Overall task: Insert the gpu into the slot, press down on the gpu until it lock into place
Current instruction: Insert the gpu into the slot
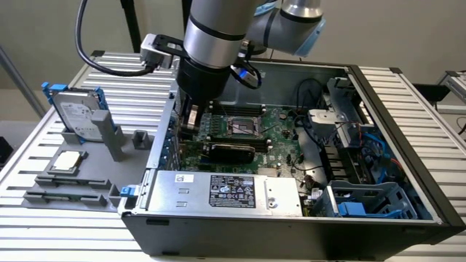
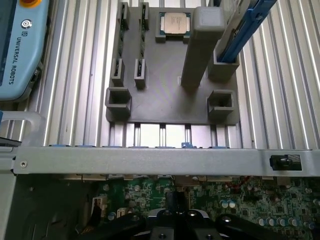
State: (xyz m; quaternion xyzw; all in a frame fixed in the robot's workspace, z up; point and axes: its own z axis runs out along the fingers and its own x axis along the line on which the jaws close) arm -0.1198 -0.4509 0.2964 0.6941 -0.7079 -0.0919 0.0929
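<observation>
The gpu (image 1: 231, 150), a flat black card, lies across the green motherboard (image 1: 280, 123) in the open computer case, just behind the grey power-supply box (image 1: 226, 191). The blue slot is hidden, so I cannot tell how the card sits in it. My gripper (image 1: 191, 121) reaches down inside the case by the wall on the exterior view's left, above and beside the card's end. In the wrist view my gripper (image 2: 176, 202) is shut over the motherboard (image 2: 240, 205), its fingertips together with nothing between them.
The case's metal wall (image 2: 150, 160) runs close beside the gripper. Outside it, a grey fixture (image 2: 165, 90) on the slatted table holds a CPU (image 2: 175, 22) and a hard drive (image 1: 76, 114). Cables and a blue drive cage (image 1: 364, 204) crowd the case on the exterior view's right.
</observation>
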